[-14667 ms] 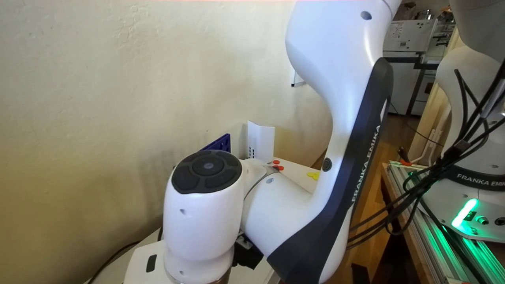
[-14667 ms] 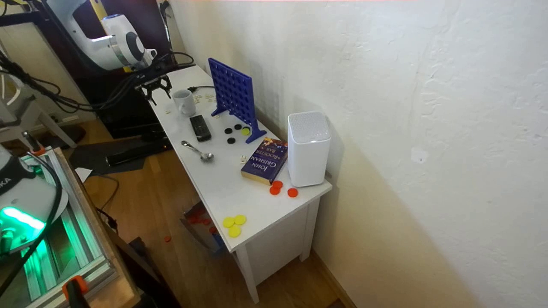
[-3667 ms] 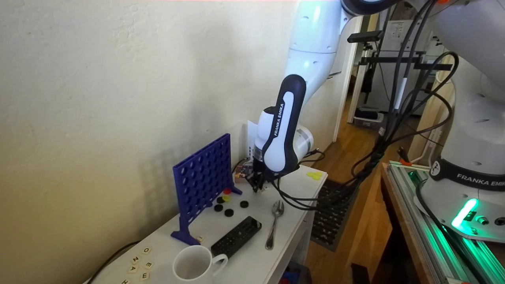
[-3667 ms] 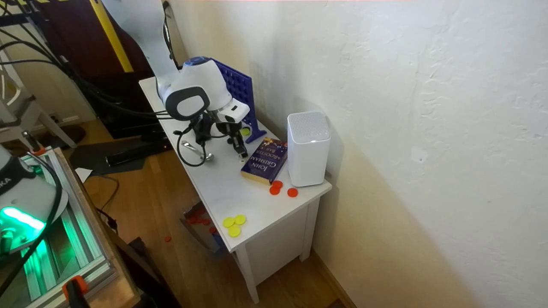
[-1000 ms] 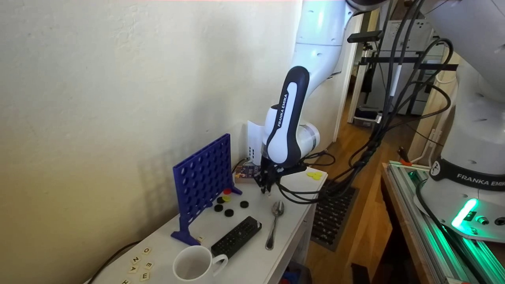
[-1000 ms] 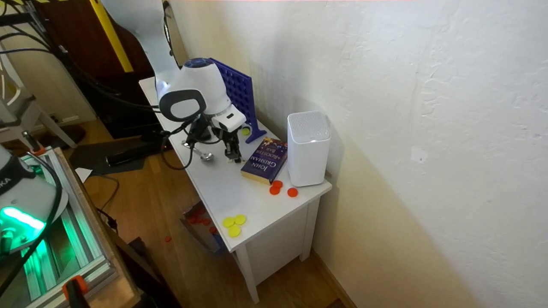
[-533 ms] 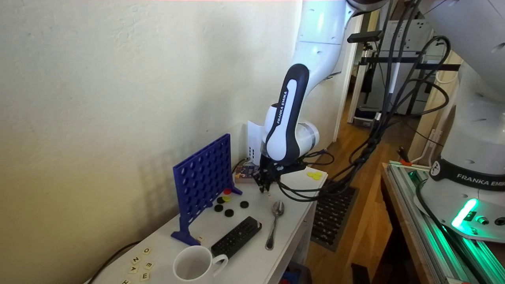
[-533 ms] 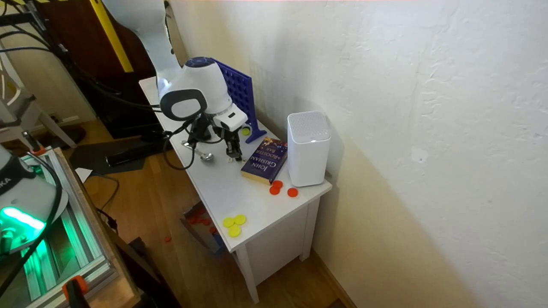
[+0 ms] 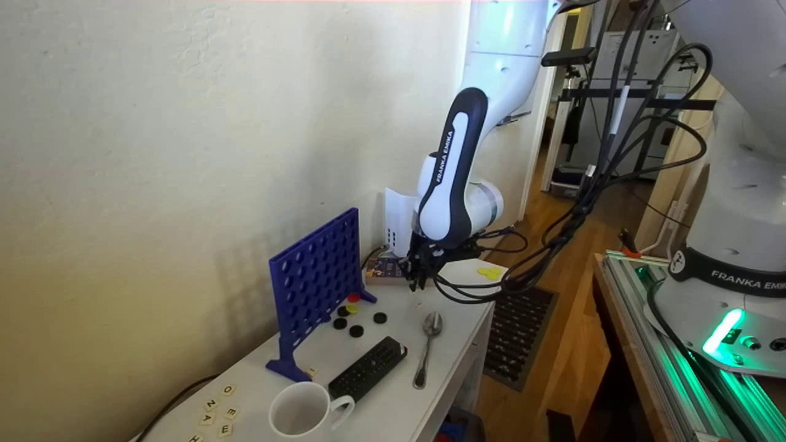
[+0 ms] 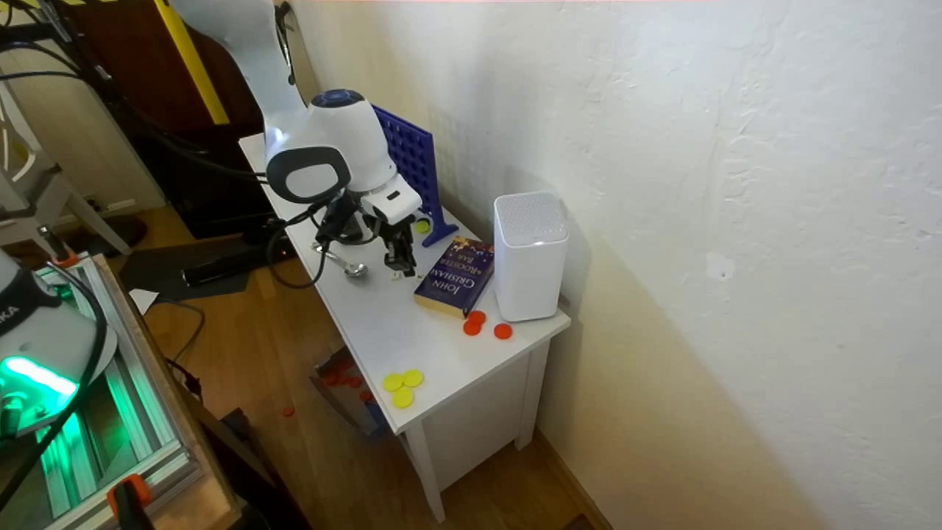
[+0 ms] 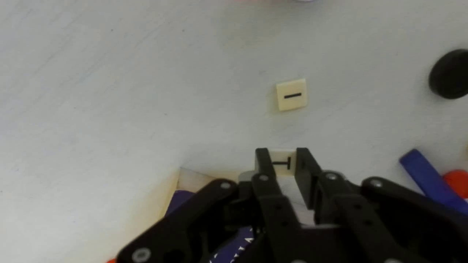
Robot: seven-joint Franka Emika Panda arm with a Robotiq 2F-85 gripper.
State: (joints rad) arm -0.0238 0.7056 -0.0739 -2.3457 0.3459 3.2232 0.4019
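Note:
My gripper [image 11: 282,161] is low over the white table, its dark fingers shut on a small cream letter tile [image 11: 281,168] marked T. The tile fills the gap between the fingertips, and the left finger covers part of its edge. A second cream tile [image 11: 291,95] with a single bar lies on the table just ahead in the wrist view. Beside the gripper is a dark purple paperback book [image 10: 455,276], partly hidden by the fingers in the wrist view. In an exterior view the fingertips stand a little above the table, between the book and the spoon [image 9: 432,325].
A blue upright grid frame [image 9: 316,276] stands near the wall, with black discs [image 9: 356,331] before it. A remote [image 9: 368,368], a white mug [image 9: 301,410] and several letter tiles lie beyond. A white box [image 10: 531,258], red discs [image 10: 503,331] and yellow discs [image 10: 402,398] occupy the near end.
Long ago the gripper stood open near the mug; it has since come over to the book. In the last half second it has risen slightly from the table, jaws unchanged.

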